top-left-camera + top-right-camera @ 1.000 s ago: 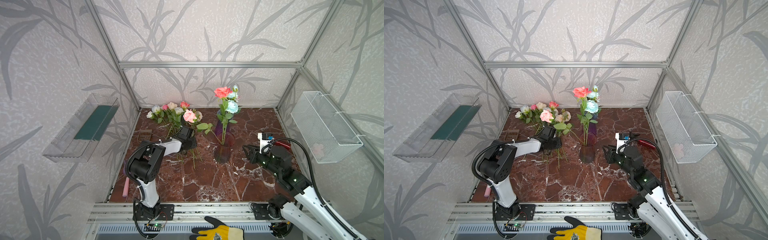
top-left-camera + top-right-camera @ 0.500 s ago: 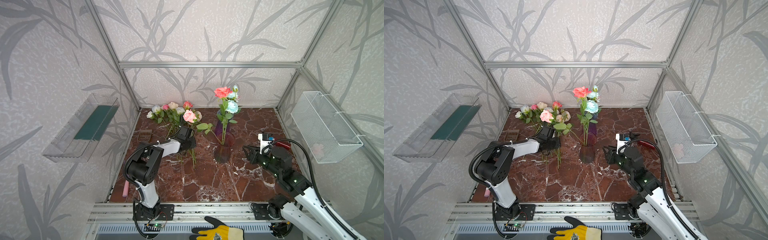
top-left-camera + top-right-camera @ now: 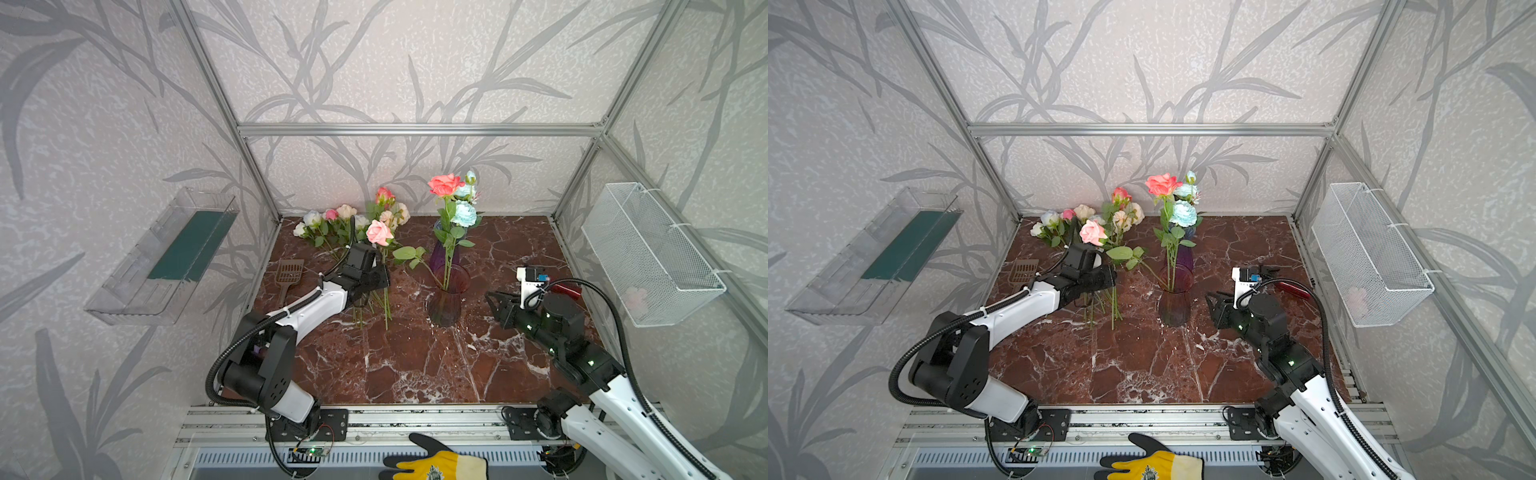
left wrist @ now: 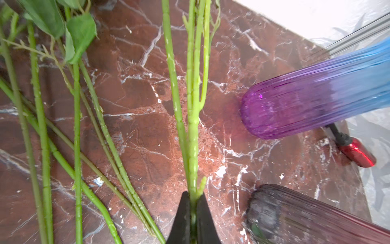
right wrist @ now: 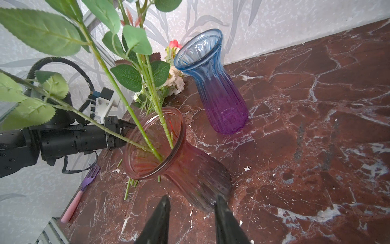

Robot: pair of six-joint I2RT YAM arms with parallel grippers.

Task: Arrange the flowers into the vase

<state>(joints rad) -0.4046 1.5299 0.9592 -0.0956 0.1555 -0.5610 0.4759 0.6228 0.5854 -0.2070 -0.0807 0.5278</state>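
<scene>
On the counter, the right claw stands released just right of the smoky-red vase, apart from it. A few flowers stand in that vase. Left of it, the left claw is clenched on one green stem, and loose flowers lie beyond. A blue-purple vase stands behind.

Upright near the marble tabletop's middle: ribbed glass vase, smoky at the base, pink at the flared rim, with coral and pale-blue roses in it, leafy stems leaning on the rim. Heaped toward the back-left corner: loose roses, pink, cream and white, stems fanned forward. One pale green stem pinched in the left gripper.
</scene>
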